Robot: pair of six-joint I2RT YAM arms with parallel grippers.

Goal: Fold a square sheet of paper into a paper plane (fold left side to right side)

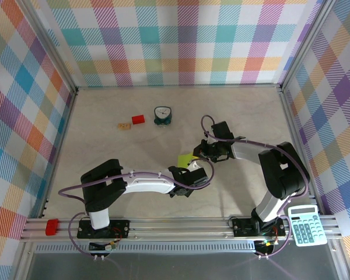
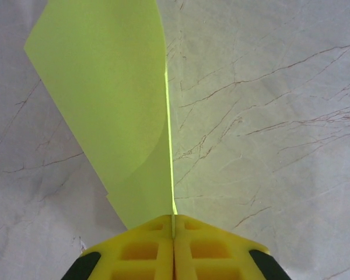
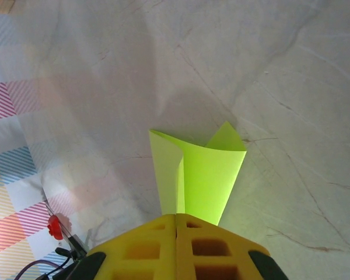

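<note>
Left tool (image 2: 174,236): yellow ribbed fingers pressed together, pinching the thin edge of the square sheet of paper (image 2: 105,93). Right tool (image 3: 176,217) likewise pinches it. Sheet is matte lime, curled into a loose fold, mid-desk (image 2: 268,116) over a marble-look veined surface

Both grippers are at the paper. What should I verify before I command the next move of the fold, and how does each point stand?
1. Left gripper shut on the paper: ok, the paper's edge is pinched at its tip.
2. Right gripper shut on the paper: ok.
3. Paper free of tears: ok on the parts that show.
4. Left and right edges matched up: cannot tell; it is curled between the grippers.
5. Clock and red block apart from the paper: ok, both lie farther back on the table.
</note>
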